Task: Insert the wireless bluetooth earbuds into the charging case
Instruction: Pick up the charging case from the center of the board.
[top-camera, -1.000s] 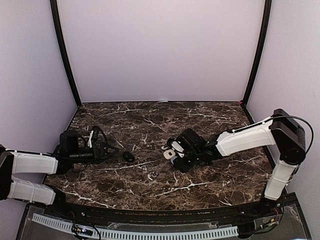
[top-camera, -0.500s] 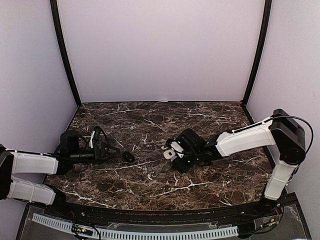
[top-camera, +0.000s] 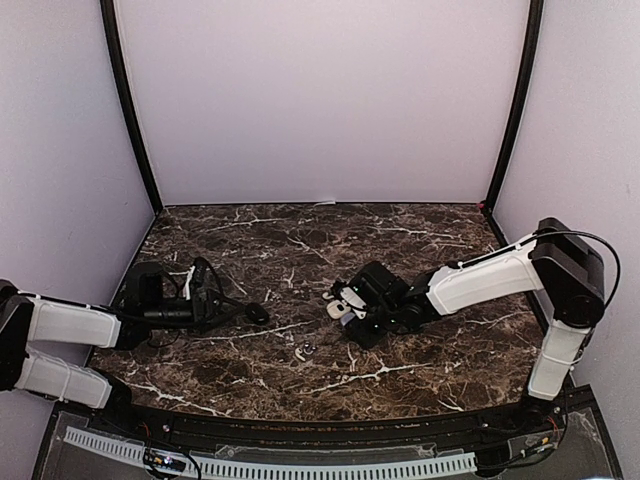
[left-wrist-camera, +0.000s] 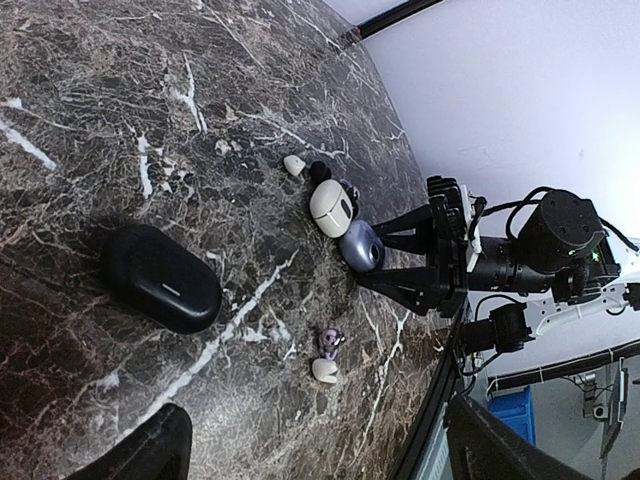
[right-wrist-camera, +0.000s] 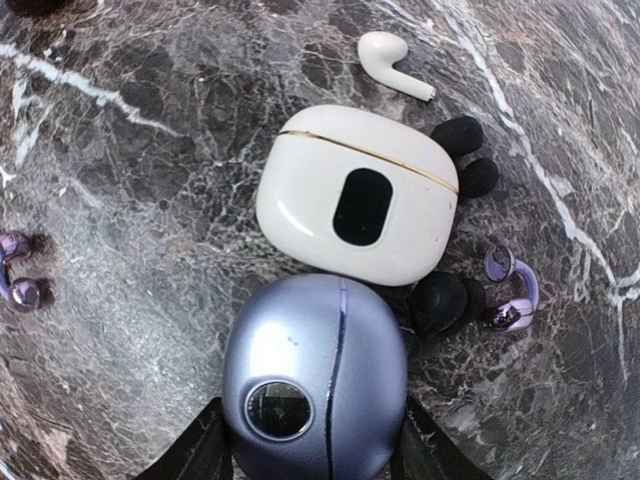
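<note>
In the right wrist view a closed lavender charging case (right-wrist-camera: 315, 375) sits between my right gripper's (right-wrist-camera: 315, 445) fingers, which press on both its sides. A closed white case (right-wrist-camera: 355, 195) lies just beyond it. Around them lie a white earbud (right-wrist-camera: 395, 62), dark earbuds (right-wrist-camera: 440, 300) and a purple earbud (right-wrist-camera: 510, 292). In the left wrist view my left gripper (left-wrist-camera: 315, 430) is wide open and empty, just short of a closed black case (left-wrist-camera: 165, 278). A white and a purple earbud (left-wrist-camera: 327, 355) lie beside it. In the top view the grippers are at left (top-camera: 222, 305) and right (top-camera: 352, 312).
The dark marble table (top-camera: 300, 240) is walled by pale panels with black corner posts (top-camera: 128, 105). Another purple earbud (right-wrist-camera: 15, 280) lies left of the lavender case. The table's front edge (top-camera: 300, 420) runs just before the arm bases.
My left gripper has moved right, closer to the black case. My right gripper has closed slightly with the lavender case between its fingers.
</note>
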